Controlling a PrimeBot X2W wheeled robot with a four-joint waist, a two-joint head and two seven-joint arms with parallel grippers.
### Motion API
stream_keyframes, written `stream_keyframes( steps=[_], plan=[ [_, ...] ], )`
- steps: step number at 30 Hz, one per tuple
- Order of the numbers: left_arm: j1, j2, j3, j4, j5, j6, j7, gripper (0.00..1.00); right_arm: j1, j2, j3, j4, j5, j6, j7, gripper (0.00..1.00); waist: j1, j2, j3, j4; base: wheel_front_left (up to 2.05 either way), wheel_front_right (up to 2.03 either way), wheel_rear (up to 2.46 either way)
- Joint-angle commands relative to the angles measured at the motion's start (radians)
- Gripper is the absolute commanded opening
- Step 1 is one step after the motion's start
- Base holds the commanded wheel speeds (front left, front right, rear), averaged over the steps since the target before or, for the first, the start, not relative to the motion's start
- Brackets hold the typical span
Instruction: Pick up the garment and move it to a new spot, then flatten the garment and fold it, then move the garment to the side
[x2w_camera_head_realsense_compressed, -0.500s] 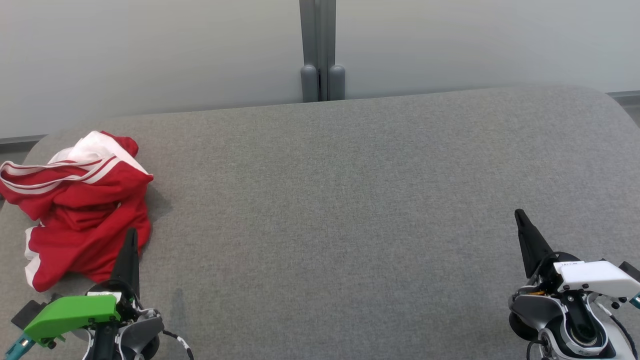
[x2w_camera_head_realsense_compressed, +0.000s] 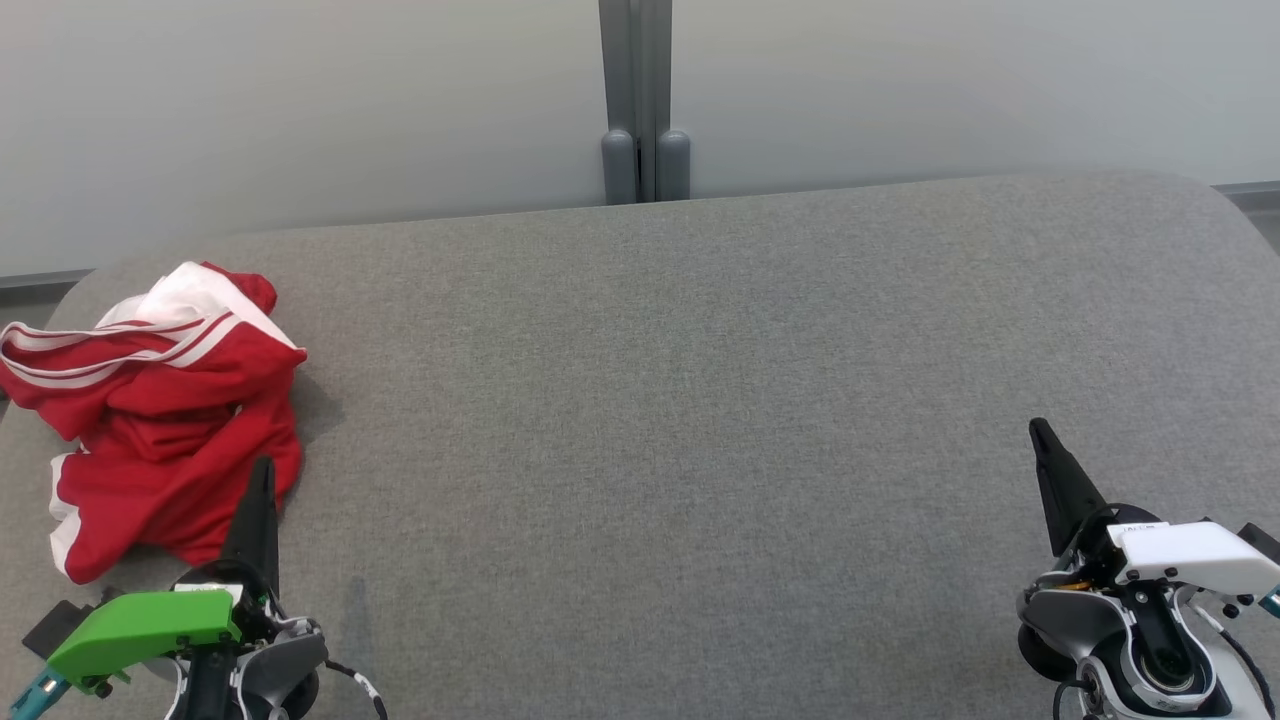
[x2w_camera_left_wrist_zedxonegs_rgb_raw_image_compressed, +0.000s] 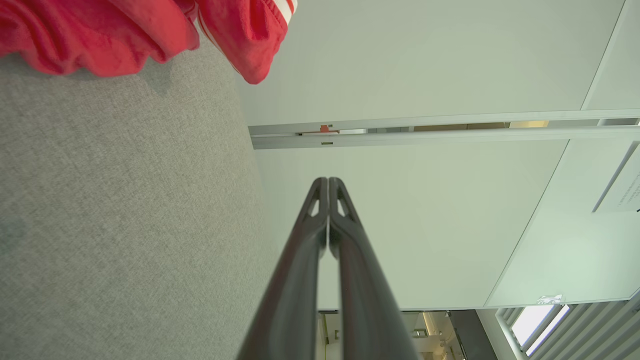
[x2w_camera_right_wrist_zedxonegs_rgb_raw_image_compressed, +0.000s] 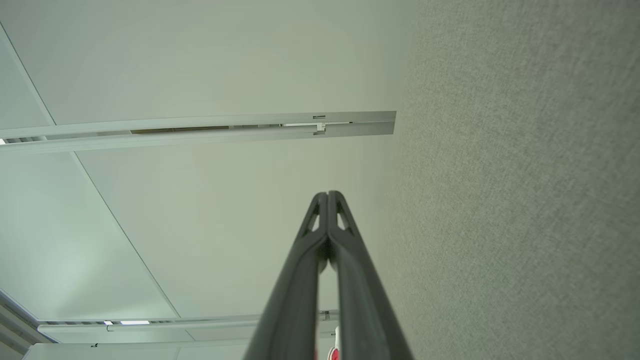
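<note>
A crumpled red garment (x2w_camera_head_realsense_compressed: 165, 420) with white stripes lies in a heap at the far left of the grey upholstered surface (x2w_camera_head_realsense_compressed: 700, 400). My left gripper (x2w_camera_head_realsense_compressed: 262, 468) sits just below and to the right of the heap, its tip overlapping the garment's lower right edge, fingers pressed together and empty. In the left wrist view the garment (x2w_camera_left_wrist_zedxonegs_rgb_raw_image_compressed: 115, 30) is at the top left, apart from the shut left gripper (x2w_camera_left_wrist_zedxonegs_rgb_raw_image_compressed: 328, 181). My right gripper (x2w_camera_head_realsense_compressed: 1038, 428) rests at the lower right, far from the garment; in the right wrist view the right gripper (x2w_camera_right_wrist_zedxonegs_rgb_raw_image_compressed: 327, 194) is shut and holds nothing.
A pale wall panel with a grey vertical post (x2w_camera_head_realsense_compressed: 640, 100) stands behind the surface's far edge. The surface has rounded corners at left and right, and wide bare fabric between the two grippers.
</note>
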Motion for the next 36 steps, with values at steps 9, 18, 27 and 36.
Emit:
stream_keyframes(
  steps=[9, 18, 27, 36],
  plan=[
    [-0.019, 0.001, 0.004, 0.002, 0.006, -0.002, 0.001, 0.0, -0.014, 0.0, -0.004, 0.002, -0.006, 0.001, 0.002, 0.0, 0.0, 0.0, 0.0, 0.0, 0.0, 0.0, 0.0],
    [-0.019, 0.0, 0.005, 0.002, 0.007, -0.002, 0.002, 0.0, -0.014, 0.0, -0.004, 0.002, -0.006, 0.001, 0.003, 0.0, 0.0, 0.0, 0.0, 0.0, 0.0, 0.0, 0.0],
    [-0.019, 0.0, 0.005, 0.002, 0.007, -0.002, 0.002, 0.0, -0.014, 0.001, -0.005, 0.002, -0.007, 0.001, 0.004, 0.0, 0.0, 0.0, 0.0, 0.0, 0.0, 0.0, 0.0],
    [0.008, -0.004, -0.005, 0.009, 0.0, 0.001, -0.001, 1.0, 0.009, 0.005, 0.003, 0.012, -0.003, 0.0, -0.001, 1.0, 0.0, 0.0, 0.0, 0.0, 0.0, 0.0, 0.0]
  ],
)
